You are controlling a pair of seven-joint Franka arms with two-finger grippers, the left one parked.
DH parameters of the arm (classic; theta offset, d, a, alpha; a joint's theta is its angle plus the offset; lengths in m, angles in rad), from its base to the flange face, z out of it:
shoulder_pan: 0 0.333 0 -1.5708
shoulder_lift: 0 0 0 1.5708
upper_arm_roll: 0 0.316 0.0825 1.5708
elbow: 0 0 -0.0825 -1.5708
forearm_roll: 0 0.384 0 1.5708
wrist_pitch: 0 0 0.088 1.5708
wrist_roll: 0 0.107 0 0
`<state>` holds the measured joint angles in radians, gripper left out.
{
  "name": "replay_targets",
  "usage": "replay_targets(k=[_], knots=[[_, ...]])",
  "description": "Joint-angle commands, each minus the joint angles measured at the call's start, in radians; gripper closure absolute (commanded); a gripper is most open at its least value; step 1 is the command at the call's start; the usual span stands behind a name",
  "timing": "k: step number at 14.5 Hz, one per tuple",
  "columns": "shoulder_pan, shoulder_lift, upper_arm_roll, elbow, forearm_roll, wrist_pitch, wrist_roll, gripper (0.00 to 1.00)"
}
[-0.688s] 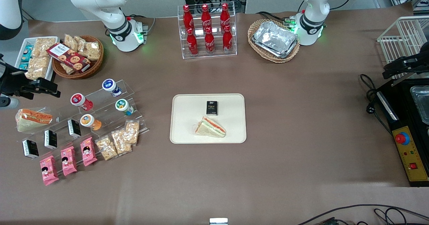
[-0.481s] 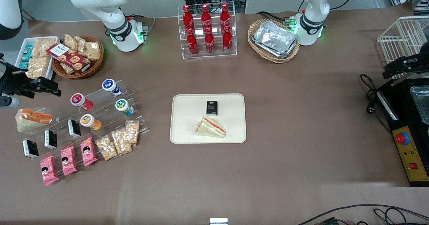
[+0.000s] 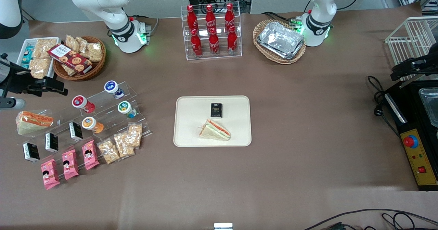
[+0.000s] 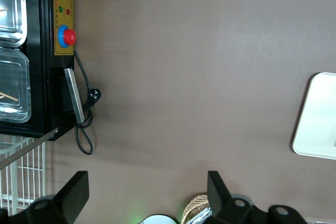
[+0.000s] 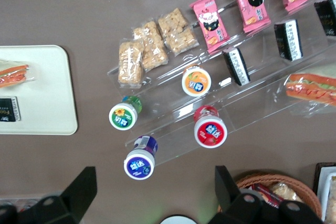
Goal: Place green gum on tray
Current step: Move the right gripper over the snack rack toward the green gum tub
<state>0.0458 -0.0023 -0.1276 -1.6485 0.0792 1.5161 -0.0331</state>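
hand (image 5: 152, 195) wide open, empty, high above green gum (image 5: 122, 116)

A robot lab staged as a snack shop. Around the tray (image 3: 184, 134) sit a cola rack (image 3: 211, 31), snack shelves (image 3: 102, 120) and a control box (image 3: 419, 161).

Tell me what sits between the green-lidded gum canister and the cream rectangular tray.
Nothing: in the front view only bare brown table separates the green gum from the tray. The open gripper hovers near the wicker basket.
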Motion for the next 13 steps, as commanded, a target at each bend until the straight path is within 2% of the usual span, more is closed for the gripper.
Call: replay_targets(k=[1,4,6,8,11,13], knots=[[0.032,-0.01,0.011,-0.004,0.027,-0.027,0.068,0.0],[0.112,-0.019,0.013,-0.013,0.027,-0.022,0.177,0.0],[0.156,-0.036,0.013,-0.026,0.025,-0.013,0.188,0.0],[0.164,-0.089,0.013,-0.089,0.025,0.012,0.19,0.0],[0.181,-0.238,0.013,-0.285,0.014,0.145,0.182,0.0],[0.183,-0.239,0.013,-0.307,0.008,0.167,0.18,0.0]])
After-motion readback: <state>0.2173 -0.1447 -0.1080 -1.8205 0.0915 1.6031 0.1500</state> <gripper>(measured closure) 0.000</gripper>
